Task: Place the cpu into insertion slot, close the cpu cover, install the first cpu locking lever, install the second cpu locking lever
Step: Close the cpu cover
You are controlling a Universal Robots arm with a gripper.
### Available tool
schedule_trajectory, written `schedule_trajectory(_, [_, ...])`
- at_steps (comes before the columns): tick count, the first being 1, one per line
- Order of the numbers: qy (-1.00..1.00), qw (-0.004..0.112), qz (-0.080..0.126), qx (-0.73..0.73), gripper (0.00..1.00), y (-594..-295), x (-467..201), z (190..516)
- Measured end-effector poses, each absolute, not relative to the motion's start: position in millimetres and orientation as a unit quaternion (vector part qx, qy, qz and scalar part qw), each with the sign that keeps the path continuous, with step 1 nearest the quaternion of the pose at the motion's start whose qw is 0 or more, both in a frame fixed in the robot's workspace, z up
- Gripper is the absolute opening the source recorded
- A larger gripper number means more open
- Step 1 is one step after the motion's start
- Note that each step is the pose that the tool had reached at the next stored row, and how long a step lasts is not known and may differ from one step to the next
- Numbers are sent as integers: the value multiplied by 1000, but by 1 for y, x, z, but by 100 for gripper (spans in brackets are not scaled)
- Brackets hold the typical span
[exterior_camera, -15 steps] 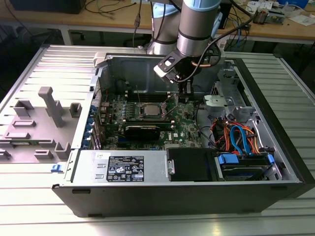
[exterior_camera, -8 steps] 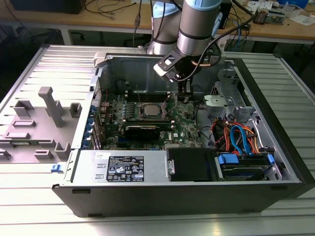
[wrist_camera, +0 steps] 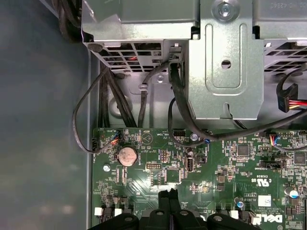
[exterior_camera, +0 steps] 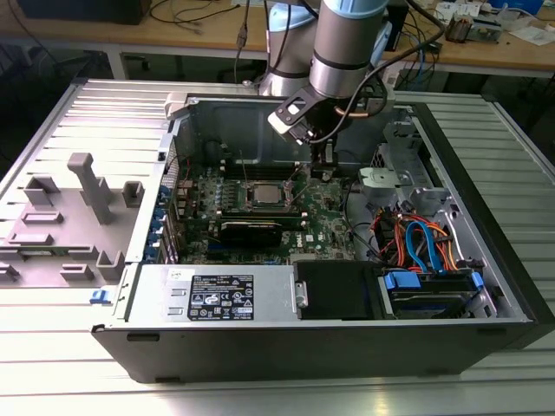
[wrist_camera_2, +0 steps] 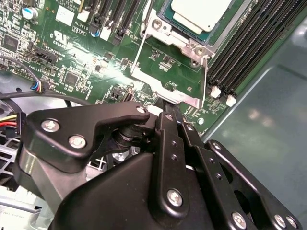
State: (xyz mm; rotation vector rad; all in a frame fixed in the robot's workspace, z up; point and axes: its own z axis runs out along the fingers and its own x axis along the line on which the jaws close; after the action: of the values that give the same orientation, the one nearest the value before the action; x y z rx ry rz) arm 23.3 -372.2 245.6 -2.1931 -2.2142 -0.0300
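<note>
The cpu [wrist_camera_2: 199, 12], with its pale metal top, lies in the insertion slot [wrist_camera_2: 163, 28] on the green board; in the exterior view the cpu [exterior_camera: 263, 192] sits mid-board. The cpu cover [wrist_camera_2: 168, 93], a silver frame with green board showing through its cut-out, is swung open toward my gripper. My gripper [wrist_camera_2: 166, 111] is shut with nothing between its fingers, and its tips are right at the cover's free edge. I cannot tell whether they touch it. The same gripper [exterior_camera: 323, 173] hangs just to the exterior view's right of the socket, with its tips [wrist_camera: 168, 192] low over the board.
Black memory slots [wrist_camera_2: 249, 48] flank the socket. A metal drive cage [wrist_camera: 225, 72] with black cables stands past the board's edge, near a coin cell [wrist_camera: 127, 155]. A black card [exterior_camera: 251, 230], a power supply [exterior_camera: 217, 295] and blue and orange cables [exterior_camera: 425, 243] crowd the case.
</note>
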Motion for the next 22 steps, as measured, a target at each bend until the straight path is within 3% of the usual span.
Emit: schedule_trajectory(22, [-710,13,-10,-704,11,-372,15,245])
